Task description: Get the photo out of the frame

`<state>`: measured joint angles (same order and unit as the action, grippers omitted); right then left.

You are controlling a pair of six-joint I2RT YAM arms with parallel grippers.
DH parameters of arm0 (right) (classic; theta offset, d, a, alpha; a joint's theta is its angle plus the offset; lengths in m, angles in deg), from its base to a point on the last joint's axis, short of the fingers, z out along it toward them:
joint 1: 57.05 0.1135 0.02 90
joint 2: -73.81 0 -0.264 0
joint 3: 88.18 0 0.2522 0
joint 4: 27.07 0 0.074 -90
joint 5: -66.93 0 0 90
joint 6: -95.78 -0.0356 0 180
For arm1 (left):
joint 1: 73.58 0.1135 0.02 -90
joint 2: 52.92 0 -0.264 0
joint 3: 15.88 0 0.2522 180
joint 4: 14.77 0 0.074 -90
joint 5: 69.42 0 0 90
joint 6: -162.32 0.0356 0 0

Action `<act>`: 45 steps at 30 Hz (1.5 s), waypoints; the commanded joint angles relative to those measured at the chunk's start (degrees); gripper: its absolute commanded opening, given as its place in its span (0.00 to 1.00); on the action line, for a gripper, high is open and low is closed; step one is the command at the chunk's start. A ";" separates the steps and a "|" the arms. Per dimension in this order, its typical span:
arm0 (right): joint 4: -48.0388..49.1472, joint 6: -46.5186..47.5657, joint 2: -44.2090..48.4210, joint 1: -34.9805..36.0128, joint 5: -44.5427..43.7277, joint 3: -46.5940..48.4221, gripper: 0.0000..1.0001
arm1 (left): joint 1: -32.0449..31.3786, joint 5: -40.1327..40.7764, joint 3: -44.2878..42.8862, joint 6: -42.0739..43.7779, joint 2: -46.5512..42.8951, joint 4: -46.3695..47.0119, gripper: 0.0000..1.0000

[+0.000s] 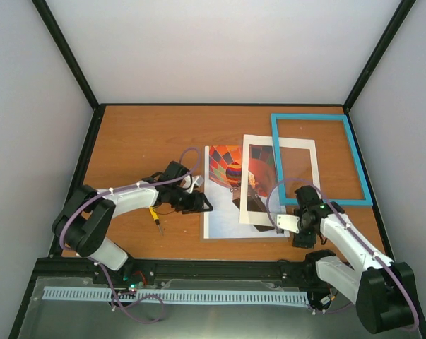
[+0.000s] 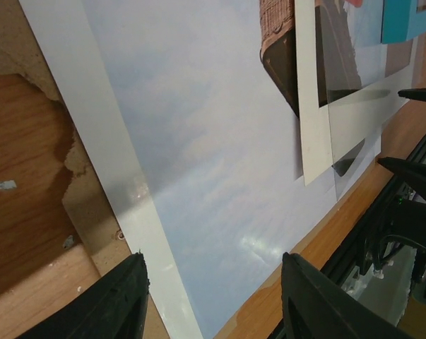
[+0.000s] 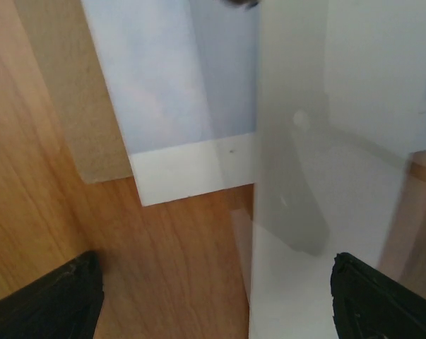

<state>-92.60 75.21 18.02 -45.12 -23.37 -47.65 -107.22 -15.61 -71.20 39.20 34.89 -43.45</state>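
The photo (image 1: 223, 212), a hot-air balloon print on pale sky with a white border, lies flat mid-table outside the frame. It fills the left wrist view (image 2: 213, 141), and its near corner shows in the right wrist view (image 3: 170, 106). The turquoise frame (image 1: 308, 117) lies empty at the back right, and a corner of it shows in the left wrist view (image 2: 407, 21). My left gripper (image 1: 205, 205) is open and empty over the photo's left edge (image 2: 213, 296). My right gripper (image 1: 295, 229) is open and empty by the photo's near right corner (image 3: 220, 304).
A white mat border (image 1: 249, 183) overlaps the photo's right part (image 2: 311, 106). A clear pane (image 3: 326, 176) lies over it. A tan backing board (image 2: 29, 49) sticks out under the photo (image 3: 64, 85). A yellow-handled tool (image 1: 156, 219) lies left of the photo.
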 commanded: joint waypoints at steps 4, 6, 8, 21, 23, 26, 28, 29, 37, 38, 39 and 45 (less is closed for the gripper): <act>13.26 5.82 0.98 4.33 -6.27 -5.61 0.85 | -0.23 -0.33 1.73 -1.30 0.66 3.62 0.52; 15.28 4.71 0.55 5.66 -6.25 -6.20 0.84 | -0.28 -0.31 1.60 -1.37 1.05 3.75 0.52; 15.74 3.50 0.51 6.64 -5.45 -6.34 0.83 | -0.28 -0.29 1.40 -1.26 1.22 3.76 0.52; 6.43 1.68 5.96 8.03 4.41 -0.31 0.81 | -0.28 1.78 1.98 -2.71 1.31 2.39 0.52; 6.12 0.77 5.68 8.03 5.12 0.49 0.81 | -0.28 2.67 2.00 -3.75 1.03 1.32 0.53; 6.67 -0.31 4.71 8.04 5.45 0.96 0.81 | -0.28 3.47 2.53 -5.27 0.23 0.24 0.53; 7.25 -1.01 3.68 8.11 5.44 1.00 0.81 | -0.21 4.28 2.85 -6.23 -0.64 -0.06 0.54; 7.41 -1.26 3.22 8.07 5.48 1.09 0.81 | -0.13 4.92 2.96 -6.51 -1.03 -0.30 0.54; 6.77 2.47 1.05 8.11 1.89 0.69 0.81 | 0.87 3.25 3.05 -6.39 -2.23 -0.27 0.54; 6.99 2.40 0.43 8.12 1.66 0.71 0.81 | 0.87 3.52 3.49 -6.30 -3.21 -0.17 0.54; 7.33 2.45 -0.38 8.07 1.51 0.66 0.81 | 0.93 4.26 3.77 -5.93 -4.07 0.09 0.54; 7.28 3.47 -5.56 8.37 0.47 2.76 0.81 | 3.15 5.75 0.53 -2.89 -1.76 0.10 0.56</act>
<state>-84.69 77.07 15.09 -37.36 -21.27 -47.52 -105.94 -10.84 -67.59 34.13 31.22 -43.01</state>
